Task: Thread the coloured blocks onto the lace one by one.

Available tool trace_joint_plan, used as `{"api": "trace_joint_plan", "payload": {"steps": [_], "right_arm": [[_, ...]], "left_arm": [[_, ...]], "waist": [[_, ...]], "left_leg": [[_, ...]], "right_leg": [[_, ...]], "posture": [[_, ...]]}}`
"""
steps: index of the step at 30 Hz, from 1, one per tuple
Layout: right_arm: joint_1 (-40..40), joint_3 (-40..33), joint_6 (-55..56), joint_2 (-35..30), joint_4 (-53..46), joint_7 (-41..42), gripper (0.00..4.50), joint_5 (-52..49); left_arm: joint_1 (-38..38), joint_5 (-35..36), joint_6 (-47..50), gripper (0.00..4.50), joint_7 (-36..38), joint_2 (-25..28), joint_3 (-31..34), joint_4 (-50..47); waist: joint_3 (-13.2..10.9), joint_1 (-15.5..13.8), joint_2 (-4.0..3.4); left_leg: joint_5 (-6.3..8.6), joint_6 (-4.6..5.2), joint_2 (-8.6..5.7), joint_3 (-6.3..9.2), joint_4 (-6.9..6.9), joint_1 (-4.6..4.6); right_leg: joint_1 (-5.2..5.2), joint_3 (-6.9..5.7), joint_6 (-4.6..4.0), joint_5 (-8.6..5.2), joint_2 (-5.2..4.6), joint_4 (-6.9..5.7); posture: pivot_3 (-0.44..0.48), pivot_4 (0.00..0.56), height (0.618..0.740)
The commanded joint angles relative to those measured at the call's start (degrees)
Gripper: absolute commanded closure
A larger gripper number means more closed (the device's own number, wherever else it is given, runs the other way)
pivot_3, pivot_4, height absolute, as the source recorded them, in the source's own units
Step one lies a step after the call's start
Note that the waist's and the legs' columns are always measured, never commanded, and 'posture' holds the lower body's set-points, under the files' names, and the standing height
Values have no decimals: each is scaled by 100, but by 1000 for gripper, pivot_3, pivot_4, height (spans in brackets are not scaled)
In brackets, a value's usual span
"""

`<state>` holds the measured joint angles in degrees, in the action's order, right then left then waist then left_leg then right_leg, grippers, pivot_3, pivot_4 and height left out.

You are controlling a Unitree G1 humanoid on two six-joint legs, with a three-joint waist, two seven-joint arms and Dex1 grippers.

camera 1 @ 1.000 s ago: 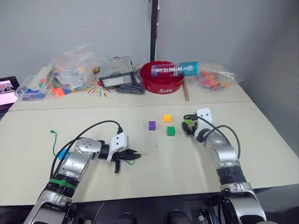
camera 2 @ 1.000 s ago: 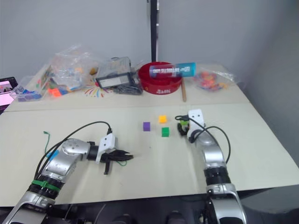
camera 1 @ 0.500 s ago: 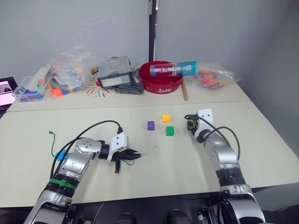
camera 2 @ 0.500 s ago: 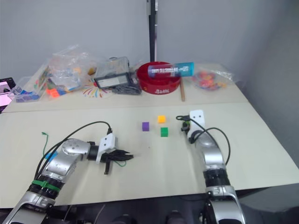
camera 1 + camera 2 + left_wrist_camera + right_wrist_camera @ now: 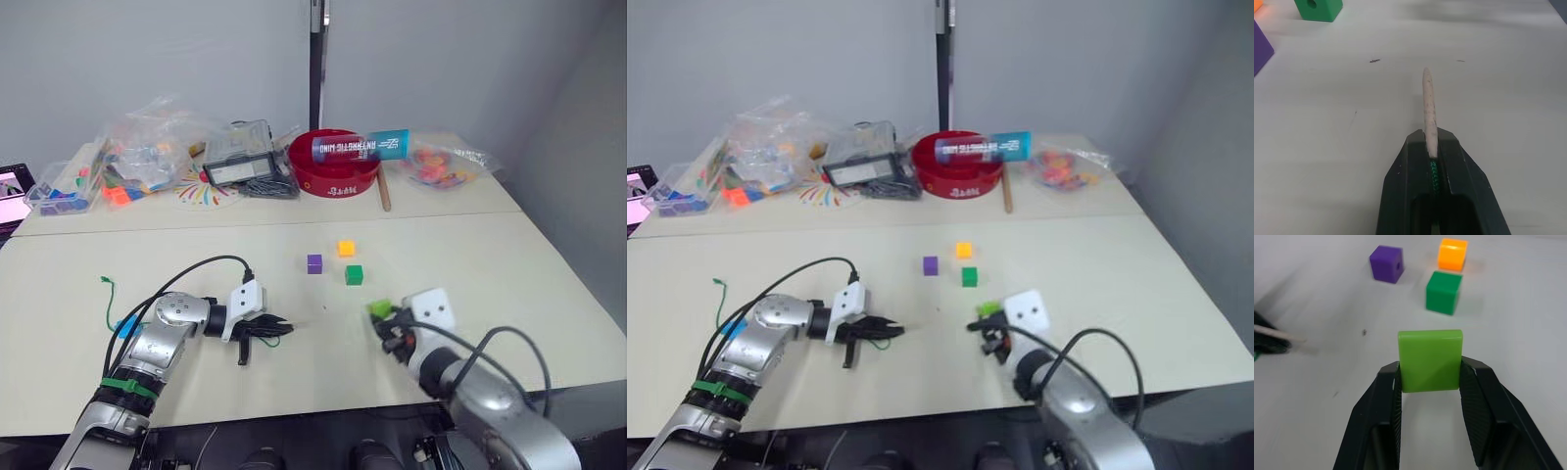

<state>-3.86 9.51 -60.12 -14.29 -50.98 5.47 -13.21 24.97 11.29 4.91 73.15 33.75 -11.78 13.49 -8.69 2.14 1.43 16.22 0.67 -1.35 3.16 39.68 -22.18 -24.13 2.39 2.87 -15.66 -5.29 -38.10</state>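
Observation:
My right gripper (image 5: 1429, 377) is shut on the light green block (image 5: 1430, 360), held above the table near its front edge, also seen as the light green block (image 5: 380, 308). My left gripper (image 5: 1432, 142) is shut on the lace, whose pale stiff tip (image 5: 1429, 105) sticks out forward toward the right. The lace's green tail (image 5: 109, 294) trails on the table to the left. The purple block (image 5: 314, 263), orange-yellow block (image 5: 346, 248) and dark green block (image 5: 354, 275) sit together mid-table, between and beyond the two grippers.
At the table's back stand a red bowl (image 5: 328, 174) with a blue tube lying on it, clear bags of toys (image 5: 147, 152), a black device (image 5: 240, 166) and a wooden stick (image 5: 383, 194). A seam (image 5: 147, 231) crosses the table.
My right gripper has lifted the light green block off the table and carried it toward me and leftward. The left gripper holds the lace as before.

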Motion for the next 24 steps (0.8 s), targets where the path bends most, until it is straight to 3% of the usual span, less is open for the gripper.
{"api": "trace_joint_plan", "payload": {"steps": [1, 6, 11, 13, 19, 20, 24], "right_arm": [[-16, 247, 378, 131, 343, -177, 3360, 229], [141, 497, 821, 223, 1407, 41, 3360, 322], [191, 508, 892, 302, 1672, 102, 3360, 317], [187, 494, 899, 294, 1642, 143, 2328, 294], [273, 189, 856, 67, 1187, 530, 280, 41], [280, 103, 850, -75, 1078, 694, 23, -52], [395, -386, 1147, -1014, 1009, 1772, 23, -515]], "left_arm": [[57, 15, -84, 4500, 36, -15, 18, -47], [46, 7, -91, 4500, 32, -19, 24, -61], [49, 4, -99, 4500, 38, -8, 35, -62], [53, -2, -105, 4500, 20, -15, 39, -58], [-23, 7, -97, 4500, -3, -21, 38, -114], [-22, 8, -94, 4500, -7, -24, 41, -112], [-1, -4, -115, 4500, -29, -34, 50, -68]], "waist": [[0, -2, 0], [2, 0, 4], [3, 38, 5], [3, 31, 5], [3, 1, 5], [3, -16, 5], [3, -69, 5]], "left_leg": [[0, 0, 0, 0, 0, 0], [0, 0, -1, -1, 0, 5], [-1, -1, 14, -2, -2, 25], [-1, -2, 16, -2, -2, 25], [-1, -2, 8, -2, -1, 21], [-1, -2, 6, -2, -1, 19], [-1, -2, -2, -2, 2, 12]], "right_leg": [[-1, 0, 0, 0, 1, 0], [3, 0, 0, 0, -1, -2], [15, 1, -1, 0, 14, -2], [15, 1, -1, 0, 15, -4], [14, 1, -1, 0, 5, -5], [13, 1, -1, 0, 5, -5], [11, 0, 0, 0, -2, 0]], "posture": [[0, 150, 740], [0, 150, 740], [0, 150, 740], [0, 150, 740], [0, 150, 740], [0, 150, 740], [0, 150, 740]]}}
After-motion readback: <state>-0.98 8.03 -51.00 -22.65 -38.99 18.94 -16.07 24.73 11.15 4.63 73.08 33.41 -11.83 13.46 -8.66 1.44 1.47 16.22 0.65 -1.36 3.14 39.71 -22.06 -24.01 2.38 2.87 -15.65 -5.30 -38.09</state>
